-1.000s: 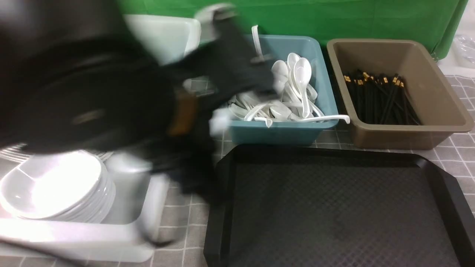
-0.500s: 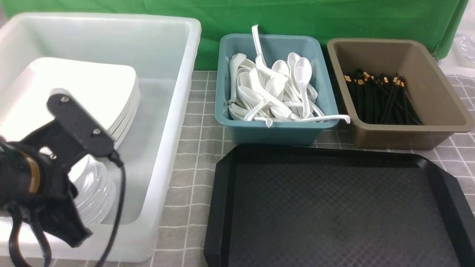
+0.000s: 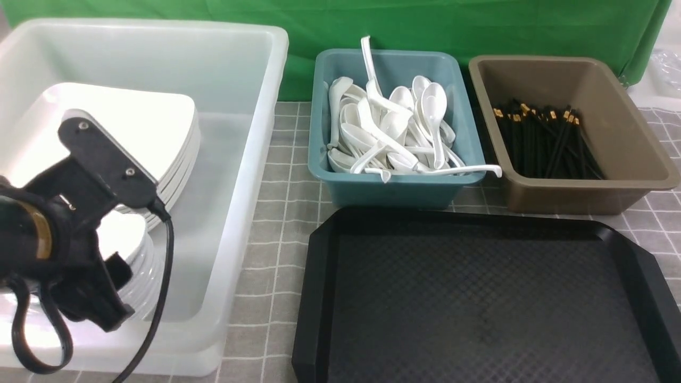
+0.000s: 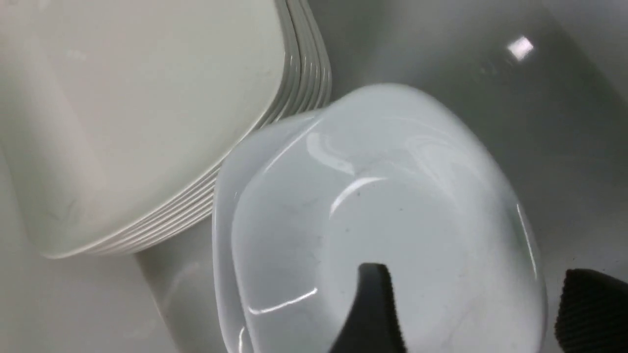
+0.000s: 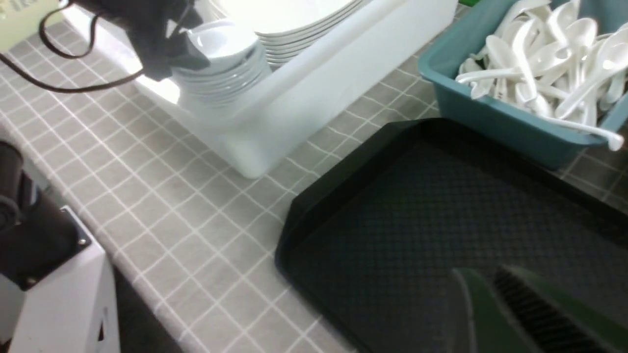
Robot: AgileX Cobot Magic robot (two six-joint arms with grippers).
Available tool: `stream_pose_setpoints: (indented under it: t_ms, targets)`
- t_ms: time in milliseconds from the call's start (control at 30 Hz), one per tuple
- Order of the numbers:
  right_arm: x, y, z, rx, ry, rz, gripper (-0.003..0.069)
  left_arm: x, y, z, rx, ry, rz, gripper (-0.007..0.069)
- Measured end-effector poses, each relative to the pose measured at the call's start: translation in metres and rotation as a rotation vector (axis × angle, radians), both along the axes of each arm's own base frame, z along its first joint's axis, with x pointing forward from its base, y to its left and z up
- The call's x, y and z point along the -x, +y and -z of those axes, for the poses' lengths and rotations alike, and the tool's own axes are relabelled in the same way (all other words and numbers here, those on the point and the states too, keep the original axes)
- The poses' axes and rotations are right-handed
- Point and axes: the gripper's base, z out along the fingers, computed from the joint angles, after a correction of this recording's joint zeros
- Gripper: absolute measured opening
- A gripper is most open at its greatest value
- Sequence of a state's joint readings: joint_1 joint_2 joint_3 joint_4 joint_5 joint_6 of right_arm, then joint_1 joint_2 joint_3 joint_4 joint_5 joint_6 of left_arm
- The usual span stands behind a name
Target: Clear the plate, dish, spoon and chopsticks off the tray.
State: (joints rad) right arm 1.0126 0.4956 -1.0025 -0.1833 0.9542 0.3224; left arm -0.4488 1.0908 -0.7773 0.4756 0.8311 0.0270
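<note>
Front view, left hand point(image 3: 113, 293) lowered

Your table point(image 3: 276, 250) is covered in a grey cloth with a white grid. Four things sit directly on it. A large white bin point(image 3: 250, 159) is at 9 o'clock, a teal tub point(image 3: 393, 191) at 12, and a brown tub point(image 3: 574, 199) just beside it at 2. The black tray point(image 3: 319, 298) is at 5, its far rim near both tubs.

A translucent white bin point(image 3: 247, 170) fills the frame's left. A teal tub point(image 3: 393, 192) sits upper centre and a brown tub point(image 3: 577, 200) upper right, all on grey checked cloth point(image 3: 276, 239).
</note>
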Motion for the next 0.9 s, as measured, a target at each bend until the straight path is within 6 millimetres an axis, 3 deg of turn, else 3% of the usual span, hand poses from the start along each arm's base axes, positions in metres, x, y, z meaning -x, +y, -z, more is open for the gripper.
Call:
stream_pose_setpoints:
  t_ms: [100, 233, 267, 333, 400, 467, 567, 767, 900]
  targets:
    - [0.000, 0.000, 0.000, -0.003, 0.005, -0.004, 0.0099, 0.010, 0.002, -0.015, 0.107, -0.032, -0.074, 0.0561]
    - [0.001, 0.000, 0.001, 0.010, 0.015, -0.001, 0.0106, 0.035, 0.001, -0.051, 0.313, -0.138, -0.067, 0.0535]
    - [0.001, -0.001, 0.002, 0.015, 0.019, 0.000, 0.0108, 0.044, 0.000, -0.059, 0.393, -0.165, -0.045, 0.0496]
    - [0.001, -0.001, 0.003, 0.026, 0.029, 0.001, 0.0111, 0.073, 0.001, -0.078, 0.591, -0.275, 0.061, 0.0344]
    - [0.001, -0.001, 0.004, 0.029, 0.034, 0.002, 0.0112, 0.095, 0.003, -0.085, 0.713, -0.377, 0.154, 0.0198]
    - [0.001, -0.001, 0.004, 0.028, 0.036, 0.003, 0.0112, 0.120, 0.008, -0.078, 0.823, -0.481, 0.246, 0.0066]
    - [0.001, -0.001, 0.004, 0.015, 0.049, 0.013, 0.0112, 0.135, 0.014, -0.061, 0.895, -0.590, 0.293, 0.0016]
    - [0.001, -0.001, 0.003, 0.007, 0.053, 0.016, 0.0123, 0.141, 0.023, -0.025, 0.926, -0.729, 0.278, 0.0010]
    - [0.001, -0.001, 0.003, 0.007, 0.054, 0.016, 0.0132, 0.136, 0.022, 0.001, 0.905, -0.689, 0.252, 0.0010]
